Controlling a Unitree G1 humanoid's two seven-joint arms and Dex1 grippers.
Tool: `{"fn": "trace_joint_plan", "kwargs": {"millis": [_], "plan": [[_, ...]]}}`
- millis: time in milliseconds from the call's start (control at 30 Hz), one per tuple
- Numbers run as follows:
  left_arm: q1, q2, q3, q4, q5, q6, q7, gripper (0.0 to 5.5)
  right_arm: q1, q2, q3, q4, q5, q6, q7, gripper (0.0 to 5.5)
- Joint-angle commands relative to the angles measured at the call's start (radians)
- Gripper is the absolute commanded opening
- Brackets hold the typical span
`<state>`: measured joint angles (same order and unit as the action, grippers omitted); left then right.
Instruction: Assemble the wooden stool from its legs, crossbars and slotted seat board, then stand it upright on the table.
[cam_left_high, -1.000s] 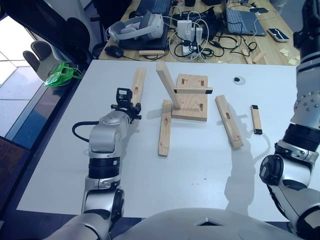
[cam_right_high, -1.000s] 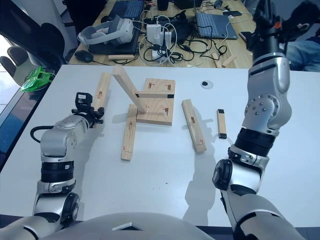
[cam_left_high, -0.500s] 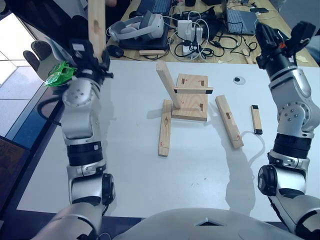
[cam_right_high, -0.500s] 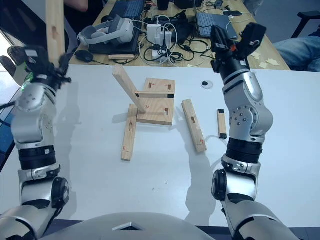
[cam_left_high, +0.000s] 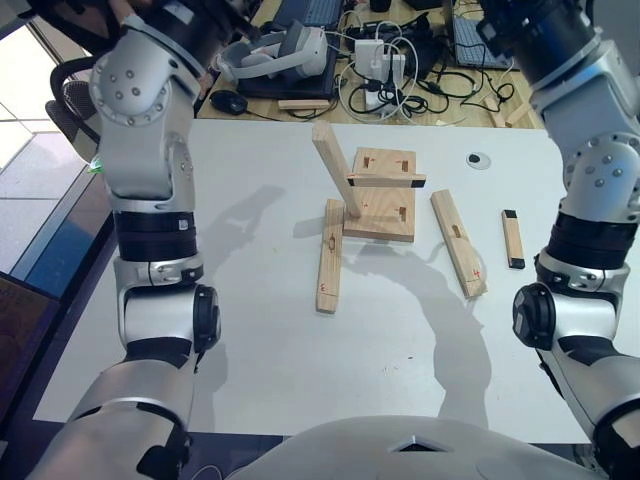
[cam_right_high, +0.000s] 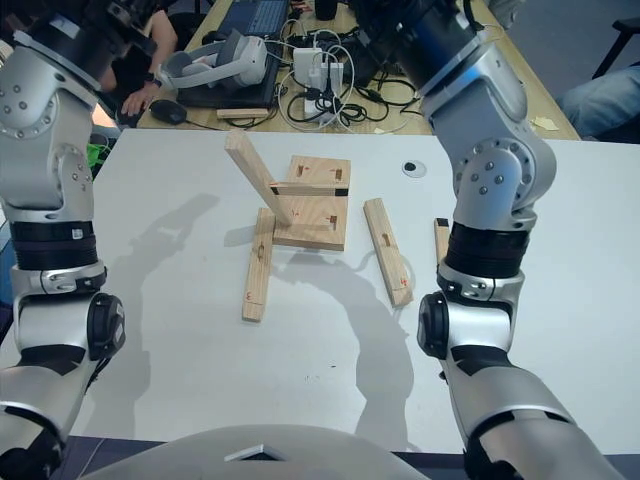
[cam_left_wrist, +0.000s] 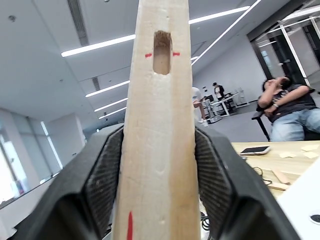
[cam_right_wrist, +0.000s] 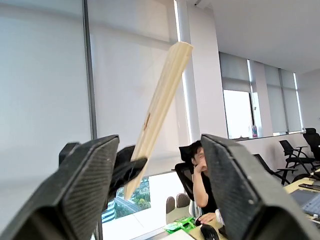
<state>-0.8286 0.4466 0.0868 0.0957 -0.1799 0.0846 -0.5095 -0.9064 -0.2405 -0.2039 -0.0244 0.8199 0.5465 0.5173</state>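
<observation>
Leg (cam_left_wrist: 159, 125): up in the air, well off the table (cam_left_high: 300, 350), pinched by the left gripper (cam_left_wrist: 159, 165). Slot with red marks sits above the grip.
Left fingers (cam_left_wrist: 107, 170): pressed flat on both sides of the leg, pretty snug.
Right gripper (cam_right_wrist: 160, 175): also up high, holding nothing. Fingers (cam_right_wrist: 87, 190) spread wide, and you can see the leg between them farther off.
Seat board (cam_left_high: 385, 215): flat around the middle of the table, slots up.
Slanted leg (cam_left_high: 334, 168): lower end at the board's left edge, leaning back and to the left.
Crossbar (cam_left_high: 385, 182): runs from the slanted leg across the board; can't tell if it's seated.
Front leg (cam_left_high: 329, 255): lying flat, touching the board's front-left corner.
Side leg (cam_left_high: 458, 243): flat, just right of the board.
Short bar (cam_left_high: 512, 238): flat, right of the side leg, dark ends.
</observation>
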Motion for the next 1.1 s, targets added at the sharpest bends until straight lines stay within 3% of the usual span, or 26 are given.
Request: {"fn": "trace_joint_plan", "kwargs": {"millis": [33,433,900,1100], "plan": [[0.064,-0.010,-0.081,-0.092,0.041,-0.054,-0.041,2.08,-0.035,0.003,-0.041,0.019,0.071,0.025,0.020,3.44],[0.142,-0.006,-0.204,-0.185,0.120,-0.221,-0.117,2.08,-0.004,-0.002,-0.126,-0.029,0.305,0.151,-0.034,3.44],[0.149,-0.024,-0.186,-0.163,0.126,-0.240,-0.107,2.06,0.055,-0.018,-0.144,-0.091,0.405,0.185,-0.090,1.23],[0.152,-0.032,-0.196,-0.173,0.134,-0.239,-0.105,2.06,0.062,-0.008,-0.137,-0.115,0.391,0.162,-0.087,1.14]]}}
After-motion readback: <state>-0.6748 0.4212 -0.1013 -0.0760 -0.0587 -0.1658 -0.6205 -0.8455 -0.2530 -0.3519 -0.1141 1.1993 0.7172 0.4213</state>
